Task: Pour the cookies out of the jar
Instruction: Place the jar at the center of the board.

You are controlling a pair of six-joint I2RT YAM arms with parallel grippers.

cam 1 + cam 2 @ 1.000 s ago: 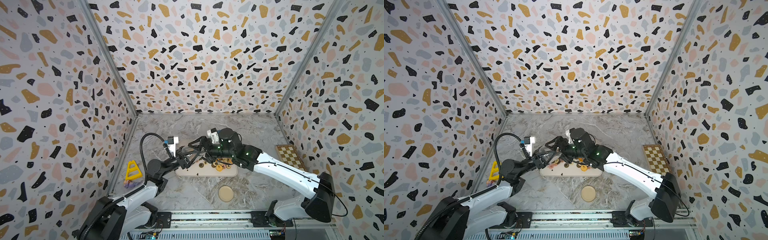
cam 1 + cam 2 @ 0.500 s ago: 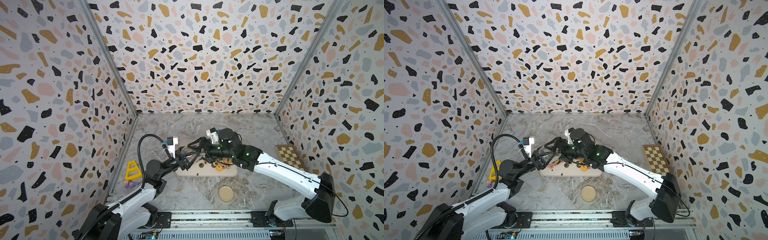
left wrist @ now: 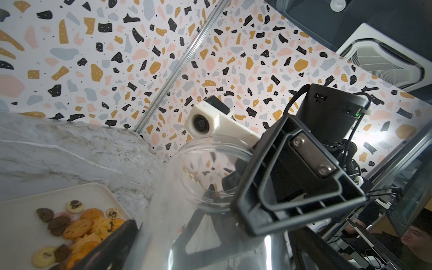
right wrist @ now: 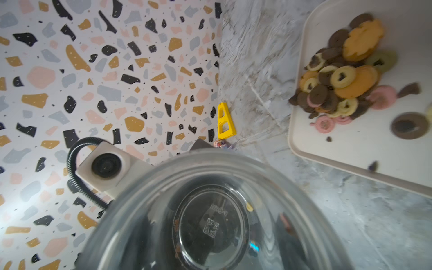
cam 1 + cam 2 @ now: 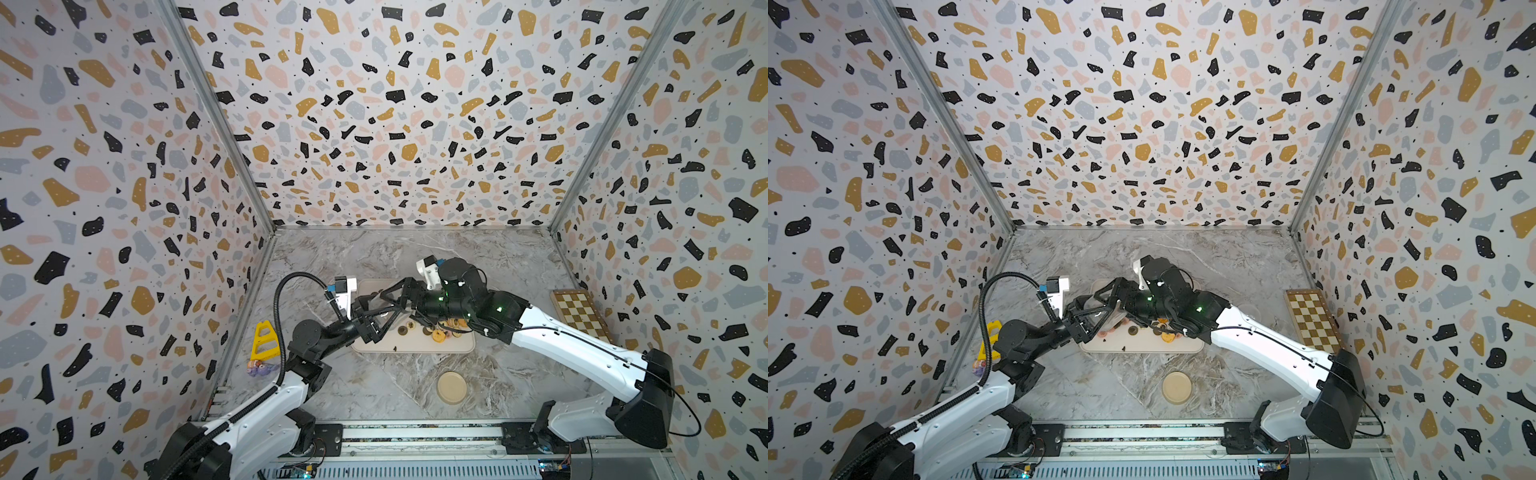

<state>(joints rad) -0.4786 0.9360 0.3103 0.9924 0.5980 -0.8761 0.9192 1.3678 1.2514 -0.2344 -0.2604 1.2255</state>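
The cookies [image 4: 346,79] lie heaped on the cream tray [image 4: 350,149], with a few strays apart from the pile, blurred or cut off at the frame edge. In both top views the right arm [image 5: 561,345] hides part of the pile. The clear jar [image 4: 210,222] hangs tilted above the tray's left end. It looks empty but for a speck or two and is barely discernible from above. The right gripper [image 5: 384,305] is clamped on it. The left gripper [image 5: 374,321] has its jaws spread to either side of the jar, but whether they touch it I cannot tell. A tan disc [image 5: 451,387] lies on the marbled table [image 5: 374,386], apart from the tray.
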